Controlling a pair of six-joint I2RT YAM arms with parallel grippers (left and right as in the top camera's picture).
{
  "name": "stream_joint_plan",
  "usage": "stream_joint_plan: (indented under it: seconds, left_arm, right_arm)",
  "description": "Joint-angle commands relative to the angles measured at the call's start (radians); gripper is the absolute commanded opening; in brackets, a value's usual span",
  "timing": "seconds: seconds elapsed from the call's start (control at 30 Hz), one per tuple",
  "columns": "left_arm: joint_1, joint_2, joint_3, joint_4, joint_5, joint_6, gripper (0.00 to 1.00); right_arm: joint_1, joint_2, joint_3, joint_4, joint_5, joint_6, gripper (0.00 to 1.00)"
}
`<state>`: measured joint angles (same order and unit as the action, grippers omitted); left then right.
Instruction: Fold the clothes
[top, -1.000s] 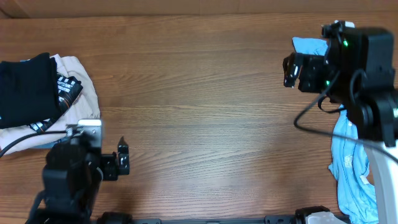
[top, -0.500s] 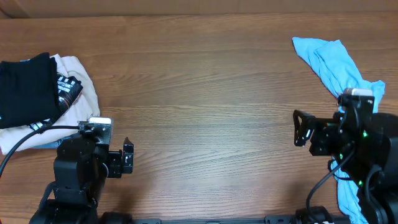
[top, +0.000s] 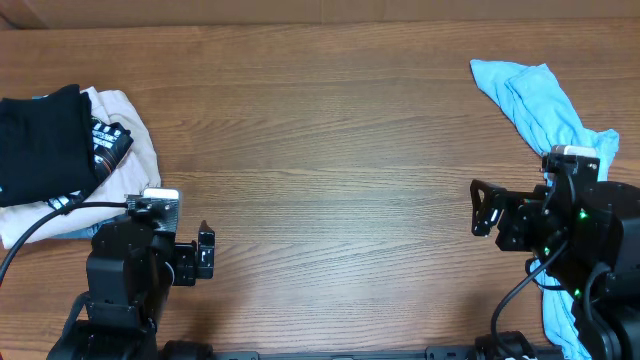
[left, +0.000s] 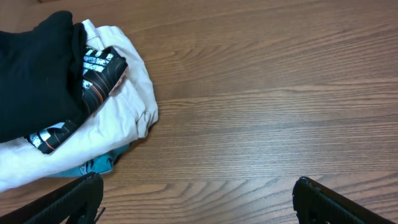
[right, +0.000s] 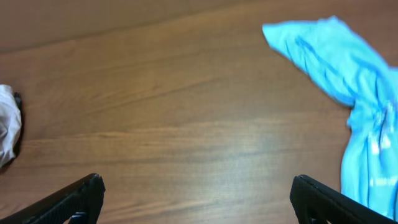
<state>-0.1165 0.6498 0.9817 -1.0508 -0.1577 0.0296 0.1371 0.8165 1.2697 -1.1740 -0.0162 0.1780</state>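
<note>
A light blue garment (top: 545, 105) lies crumpled along the table's right side, running from the far right down under my right arm; it also shows in the right wrist view (right: 348, 74). A pile of clothes (top: 60, 150) sits at the left: a black garment on top, a black printed piece, white cloth below, a bit of teal under it; it also shows in the left wrist view (left: 68, 106). My left gripper (top: 203, 260) is open and empty, near the front left. My right gripper (top: 483, 208) is open and empty, left of the blue garment.
The wooden table (top: 320, 150) spans the whole view. A black cable (top: 40, 225) runs from the left arm across the white cloth.
My right arm swung from the far right corner, where it covered the blue garment, down to the front right, then held still. The left arm shifted slightly right.
</note>
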Motion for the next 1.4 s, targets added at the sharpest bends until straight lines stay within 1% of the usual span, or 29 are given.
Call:
stream_joint_plan:
  seconds: [0.0,0.1,0.17,0.23,0.33,0.37,0.4,0.47,0.53,0.77,0.8,0.97,1.07,1.17,1.27,1.37]
  left_arm:
    - [-0.002,-0.010,0.001,0.004,0.000,0.019,1.00]
    - [-0.002,-0.010,0.001,0.004,0.000,0.019,1.00]
    - [-0.002,-0.010,0.001,0.004,0.000,0.019,1.00]
    - [-0.002,-0.010,0.001,0.004,0.000,0.019,1.00]
    - [-0.002,-0.010,0.001,0.004,0.000,0.019,1.00]
    - [-0.002,-0.010,0.001,0.004,0.000,0.019,1.00]
    - [-0.002,-0.010,0.001,0.004,0.000,0.019,1.00]
    - [-0.002,-0.010,0.001,0.004,0.000,0.019,1.00]
    - [-0.002,-0.010,0.001,0.004,0.000,0.019,1.00]
    - [-0.002,-0.010,0.001,0.003,0.000,0.019,1.00]
    - [-0.002,-0.010,0.001,0.004,0.000,0.019,1.00]
    - [-0.002,-0.010,0.001,0.003,0.000,0.019,1.00]
    - [-0.002,-0.010,0.001,0.003,0.000,0.019,1.00]
    - [-0.002,-0.010,0.001,0.003,0.000,0.019,1.00]
    - [-0.002,-0.010,0.001,0.003,0.000,0.019,1.00]
    - [-0.002,-0.010,0.001,0.003,0.000,0.019,1.00]
  right_arm:
    - [-0.006,0.001,-0.001,0.045,0.016,-0.083,1.00]
    - [-0.005,0.005,-0.008,0.084,0.016,-0.082,1.00]
    - [-0.005,-0.001,-0.036,0.129,0.015,-0.106,1.00]
    - [-0.005,-0.015,-0.084,0.208,0.015,-0.135,1.00]
    - [-0.004,-0.088,-0.250,0.436,-0.031,-0.157,1.00]
    - [-0.004,-0.107,-0.289,0.482,-0.030,-0.157,1.00]
    - [-0.004,-0.169,-0.390,0.600,-0.030,-0.182,1.00]
    - [-0.004,-0.232,-0.484,0.705,-0.030,-0.212,1.00]
    - [-0.004,-0.332,-0.629,0.854,-0.031,-0.235,1.00]
    - [-0.003,-0.604,-0.956,1.157,-0.032,-0.234,1.00]
    - [-0.004,-0.663,-1.005,1.178,-0.031,-0.235,1.00]
    - [-0.014,-0.770,-1.100,1.201,0.028,-0.240,1.00]
    - [-0.042,-0.814,-1.154,1.238,0.019,-0.238,1.00]
    - [-0.073,-0.814,-1.207,1.286,0.014,-0.238,1.00]
    - [-0.091,-0.814,-1.263,1.286,-0.028,-0.238,1.00]
    - [-0.093,-0.814,-1.262,1.176,-0.037,-0.239,1.00]
